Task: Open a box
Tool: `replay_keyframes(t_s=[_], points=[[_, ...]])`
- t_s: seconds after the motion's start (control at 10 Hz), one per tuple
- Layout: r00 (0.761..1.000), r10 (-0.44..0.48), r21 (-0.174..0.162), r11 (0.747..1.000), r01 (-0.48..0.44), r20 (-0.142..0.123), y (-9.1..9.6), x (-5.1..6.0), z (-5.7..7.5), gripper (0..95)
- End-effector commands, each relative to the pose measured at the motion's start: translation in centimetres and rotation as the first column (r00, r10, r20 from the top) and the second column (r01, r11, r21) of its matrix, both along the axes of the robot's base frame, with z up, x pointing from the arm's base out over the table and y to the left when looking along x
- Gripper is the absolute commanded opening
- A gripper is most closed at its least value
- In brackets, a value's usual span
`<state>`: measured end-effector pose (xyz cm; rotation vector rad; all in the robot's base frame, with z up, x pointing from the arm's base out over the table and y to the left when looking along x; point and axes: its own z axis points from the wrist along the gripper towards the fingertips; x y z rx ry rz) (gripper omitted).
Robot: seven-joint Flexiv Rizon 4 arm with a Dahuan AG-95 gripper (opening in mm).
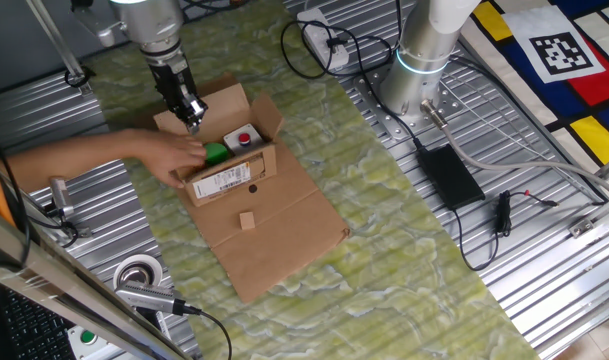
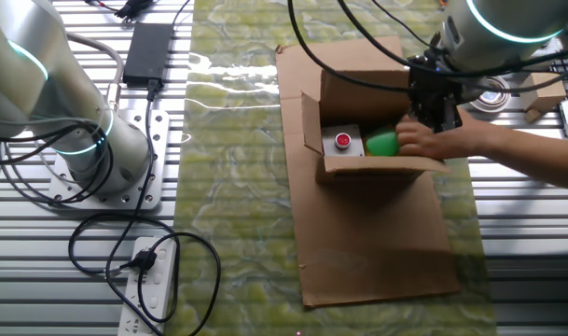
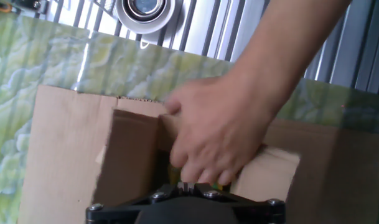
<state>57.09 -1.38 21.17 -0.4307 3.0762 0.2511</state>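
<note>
The small brown box (image 1: 234, 178) stands on a large flat cardboard sheet (image 1: 274, 240) with its top flaps spread open. Its white barcode label faces the front. Inside lie a green object (image 1: 215, 153) and a white piece with a red button (image 1: 244, 138). A person's hand (image 1: 169, 155) reaches into the box onto the green object. My gripper (image 1: 192, 118) hovers over the box's rear flap, fingers together, holding nothing. The other fixed view shows the box (image 2: 372, 168), hand (image 2: 433, 140) and gripper (image 2: 442, 117). In the hand view the hand (image 3: 220, 130) covers the box (image 3: 133, 149) just past my fingertips (image 3: 188, 185).
A tape roll (image 1: 139, 272) lies at the front left. A second arm's base (image 1: 414, 70) stands at the back right, with a black power adapter (image 1: 449, 175), cables and a power strip (image 1: 324, 35) near it. The person's forearm crosses the left side.
</note>
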Motion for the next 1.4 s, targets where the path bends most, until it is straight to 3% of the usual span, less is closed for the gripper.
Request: replay_keyframes(t_s=[0.1, 0.3, 0.4, 0.5, 0.7, 0.8, 1.1, 1.4], points=[[1.0, 0.014, 0.005, 1.0, -0.014, 0.002, 0.0, -0.1, 0.1, 0.0], [1.0, -0.021, 0.022, 1.0, 0.021, 0.01, 0.0, -0.1, 0.1, 0.0], [0.998, -0.055, 0.057, 0.997, 0.053, 0.022, 0.0, -0.2, 0.1, 0.0], [0.996, -0.082, 0.065, 0.995, 0.08, 0.024, -0.3, -0.5, 0.4, 0.0], [0.992, -0.111, 0.063, 0.992, 0.107, 0.059, -0.6, -1.1, 0.2, 0.0], [0.992, -0.112, 0.065, 0.992, 0.107, 0.065, -0.7, -1.2, -0.2, 0.0], [0.992, -0.094, 0.067, 0.994, 0.089, 0.086, -0.7, -1.9, -3.0, 0.0], [0.99, -0.069, 0.066, 0.996, 0.062, 0.12, -0.8, -1.8, -4.3, 0.0]])
